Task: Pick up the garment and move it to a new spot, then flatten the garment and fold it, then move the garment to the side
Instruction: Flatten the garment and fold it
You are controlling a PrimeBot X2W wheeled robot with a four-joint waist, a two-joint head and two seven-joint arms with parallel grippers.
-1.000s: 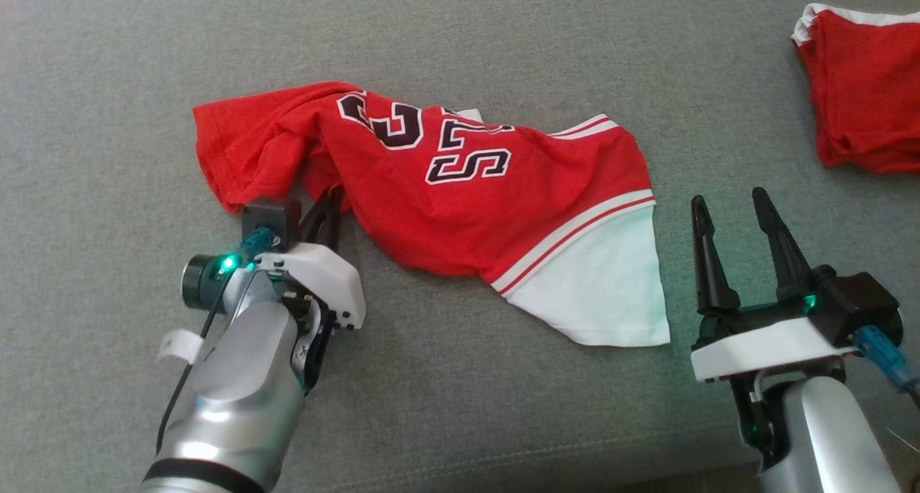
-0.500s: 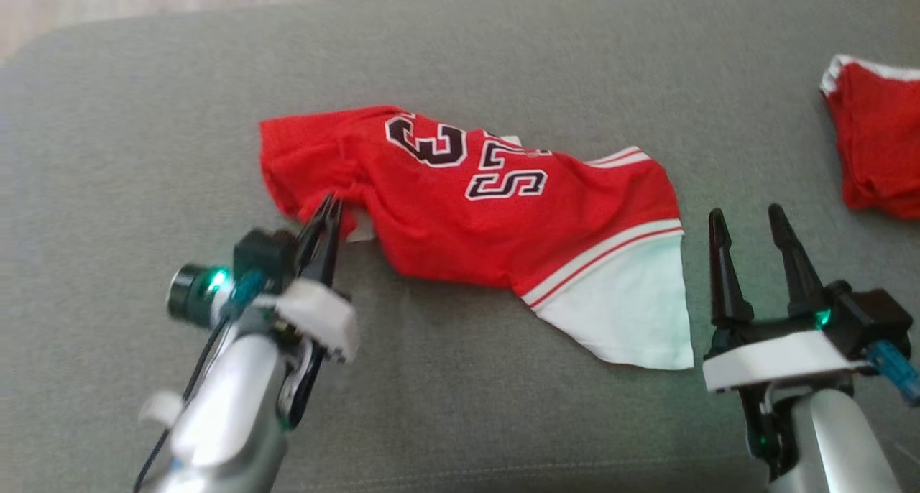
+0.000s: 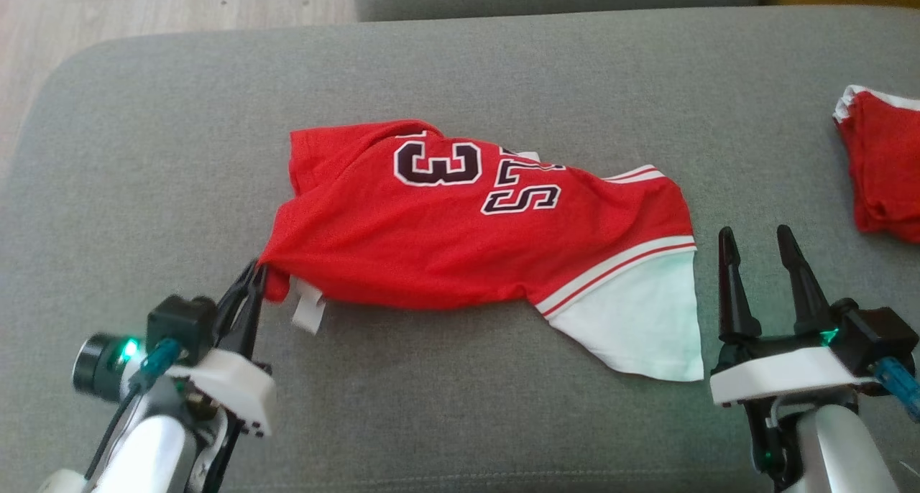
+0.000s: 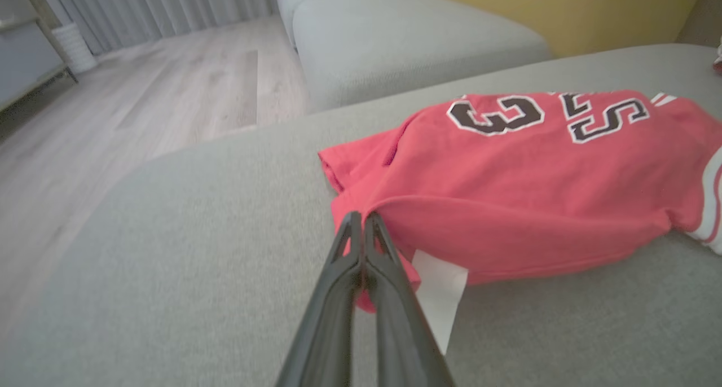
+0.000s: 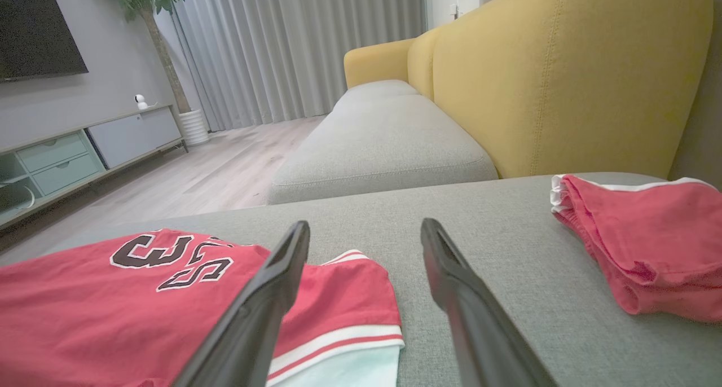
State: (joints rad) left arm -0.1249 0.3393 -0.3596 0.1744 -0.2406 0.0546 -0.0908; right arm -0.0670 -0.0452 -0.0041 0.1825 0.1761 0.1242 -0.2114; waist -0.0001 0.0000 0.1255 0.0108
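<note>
The garment (image 3: 445, 234) is a red jersey with dark numbers and a white, red-striped end, lying crumpled on the grey sofa cushion (image 3: 460, 69). My left gripper (image 3: 253, 272) is shut on the garment's near-left corner, beside a white label (image 3: 309, 310). In the left wrist view the closed fingers (image 4: 361, 246) pinch the red fabric (image 4: 507, 178) at its fold. My right gripper (image 3: 755, 238) stands open just right of the white end, holding nothing. The right wrist view has its two fingers (image 5: 282, 285) spread beside the jersey (image 5: 141, 297).
A second red garment (image 3: 880, 162) with white trim lies folded at the cushion's right edge, also at the right of the right wrist view (image 5: 643, 246). Beyond are another grey seat (image 5: 383, 139), a yellow backrest (image 5: 564, 77) and wooden floor (image 3: 144, 11) at far left.
My left gripper has pulled the garment's corner toward me and leftward, spreading the red fabric. The head camera has tilted, showing more of the cushion's far edge. The right gripper stays open.
</note>
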